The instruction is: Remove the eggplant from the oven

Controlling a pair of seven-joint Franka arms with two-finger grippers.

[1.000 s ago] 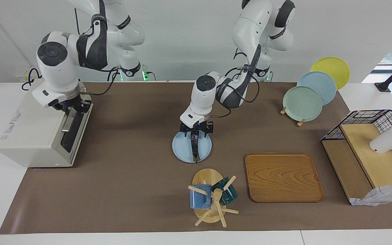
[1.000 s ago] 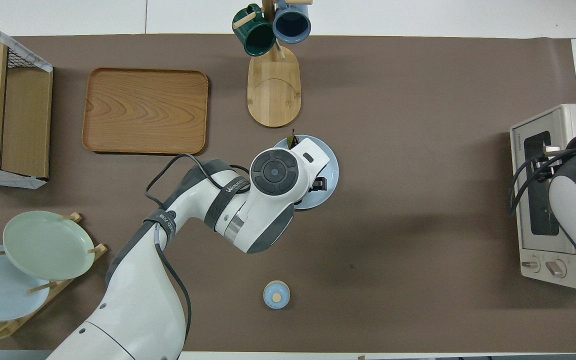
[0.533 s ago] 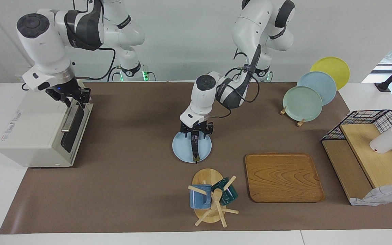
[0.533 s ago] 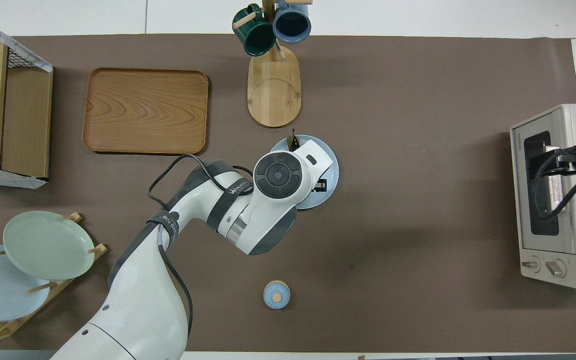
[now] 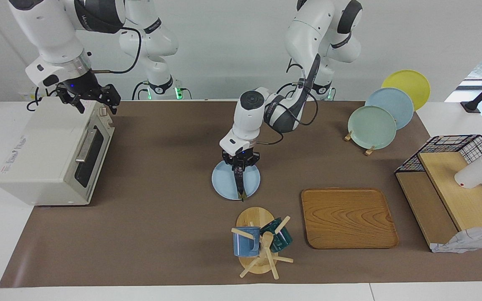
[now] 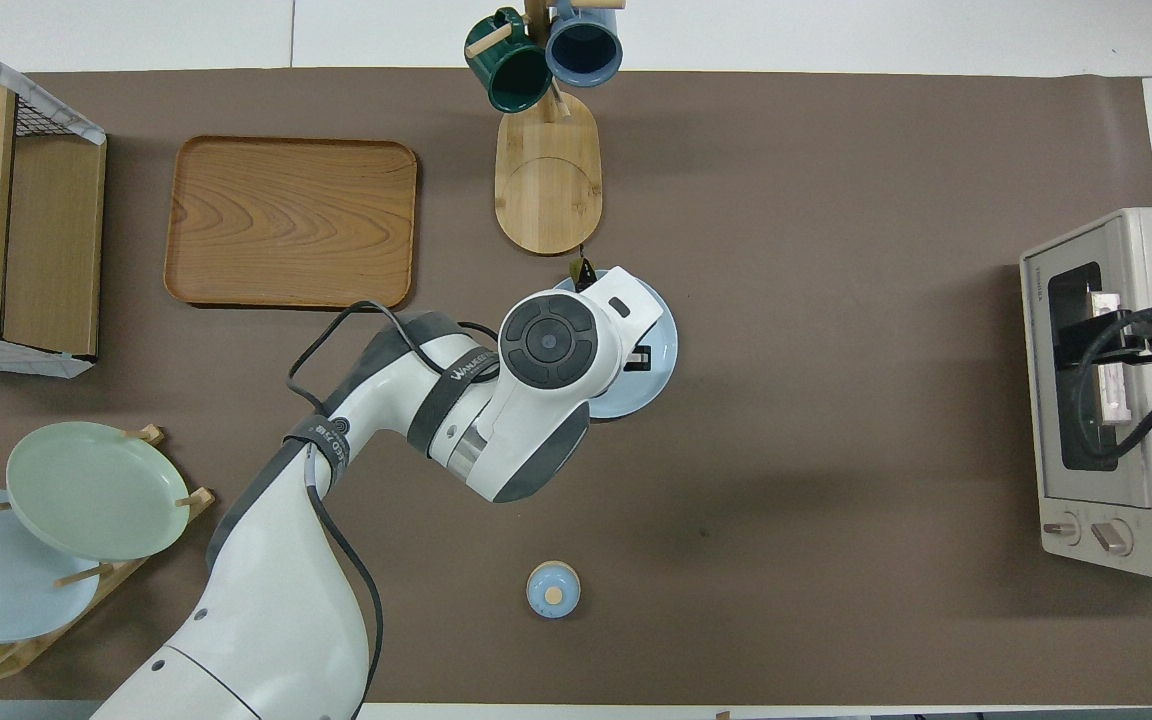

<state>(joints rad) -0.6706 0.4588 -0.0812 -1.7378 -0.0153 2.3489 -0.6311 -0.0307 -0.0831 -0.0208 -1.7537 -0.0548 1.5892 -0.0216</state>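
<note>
The eggplant (image 5: 239,184) lies dark and slim across a light blue plate (image 5: 224,182) mid-table, its greenish stem tip pointing away from the robots (image 6: 583,268). My left gripper (image 5: 240,167) is down over the plate and shut on the eggplant's end nearest the robots. The arm hides most of the eggplant in the overhead view. The off-white oven (image 5: 44,146) stands at the right arm's end of the table with its glass door shut (image 6: 1086,400). My right gripper (image 5: 92,104) is open and empty, raised above the oven's top front edge.
A mug tree (image 5: 260,242) with a blue and a green mug stands beside the plate, farther from the robots. A wooden tray (image 5: 349,217), a plate rack (image 5: 375,125) and a wire basket (image 5: 454,146) are toward the left arm's end. A small blue knob (image 6: 553,588) sits near the robots.
My right gripper has let go of the oven handle and risen above the oven, whose door now stands shut. My left gripper's fingers have closed in on the eggplant, and its stem tip has shifted slightly.
</note>
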